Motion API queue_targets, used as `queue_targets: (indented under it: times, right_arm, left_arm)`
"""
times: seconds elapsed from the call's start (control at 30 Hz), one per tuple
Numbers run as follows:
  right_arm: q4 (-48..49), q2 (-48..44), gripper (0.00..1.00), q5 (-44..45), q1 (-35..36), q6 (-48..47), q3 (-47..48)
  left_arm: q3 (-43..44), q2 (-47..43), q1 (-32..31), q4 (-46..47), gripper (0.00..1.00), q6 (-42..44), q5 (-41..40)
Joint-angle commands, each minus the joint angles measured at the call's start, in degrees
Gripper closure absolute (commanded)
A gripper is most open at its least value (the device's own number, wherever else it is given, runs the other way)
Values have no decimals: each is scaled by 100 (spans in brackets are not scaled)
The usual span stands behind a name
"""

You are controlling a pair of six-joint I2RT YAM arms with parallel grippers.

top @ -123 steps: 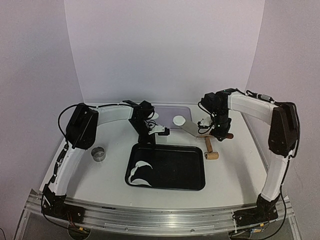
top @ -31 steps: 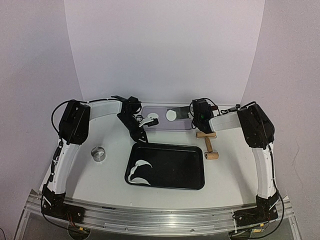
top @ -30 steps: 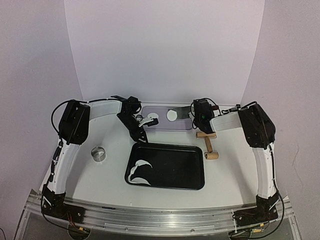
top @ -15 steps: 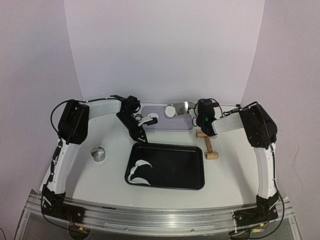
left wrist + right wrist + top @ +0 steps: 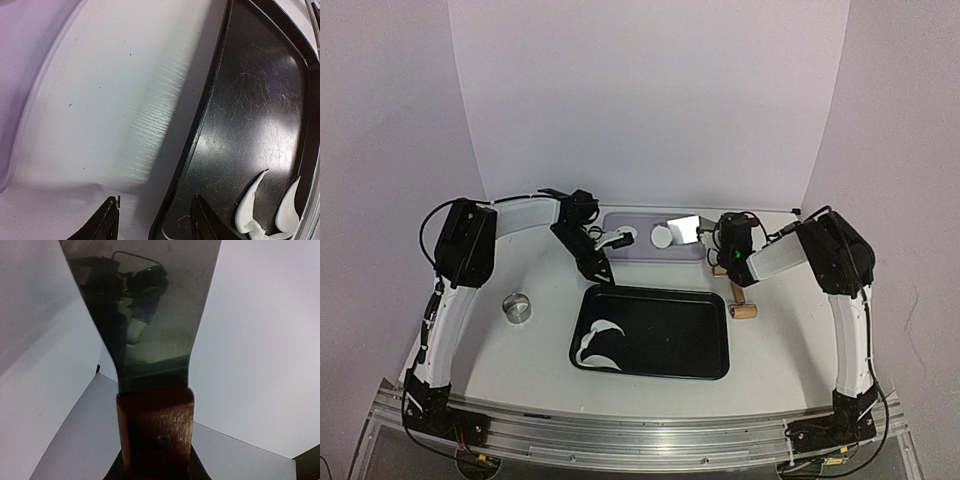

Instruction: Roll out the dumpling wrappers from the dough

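— What is the biggest thing here?

— The white table (image 5: pixel 520 365). On its near middle lies a black tray (image 5: pixel 670 335), and behind the tray, at the far edge, lies a pale purple mat (image 5: pixel 645 220).

— Where are the arms?

— Both reach to the back. The left gripper (image 5: pixel 599 266) hangs over the table between the mat and the far left corner of the tray. Its fingers (image 5: pixel 106 225) stand partly apart and there is nothing between them. The right gripper (image 5: pixel 718 232) is at the right end of the mat and is closed on the wooden handle of a scraper (image 5: pixel 683 228). The metal blade is tilted and points to the left.

— And the smaller things?

— A wooden roller (image 5: pixel 737 292) lies on the table just right of the tray, partly under the right arm. A metal ring (image 5: pixel 518 305) stands left of the tray, well apart from it.

— Where is the dough?

— One round dumpling wrapper (image 5: pixel 662 236) is held up over the mat, on the left edge of the blade. The dough (image 5: pixel 595 345), as curved white strips, lies in the near left corner of the tray.
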Motion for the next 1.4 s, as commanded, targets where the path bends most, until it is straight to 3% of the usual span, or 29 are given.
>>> queue_targets:
  times: [0.0,0.17,0.47,0.83,1.03,1.13,1.37]
  right_arm:
    - [329,-328,100,16,-108,-1079,502]
    - [329,-542,100,-51,-117,-1158,927]
    - [663,-324,100,-273,-131,-1158,-871]
    - [654,-458,100,-227,-319,-1265,931]
    - [672,38,100,-371,-237,-1153,-319]
    - [681,148,100,-414,-241,-1068,-514]
    - [664,-12,100,-335,-343,-1150,1066]
  left_arm:
    - [122,-474,75,-32,51,-66,187]
    - [128,-462,71,-3,51,-105,209]
    - [145,-449,75,21,50,-115,209]
    - [183,-450,79,-20,50,-71,151]
    - [332,-402,84,-7,50,-97,162]
    - [320,-431,85,-6,50,-88,172]
    - [248,-472,85,1,50,-69,133]
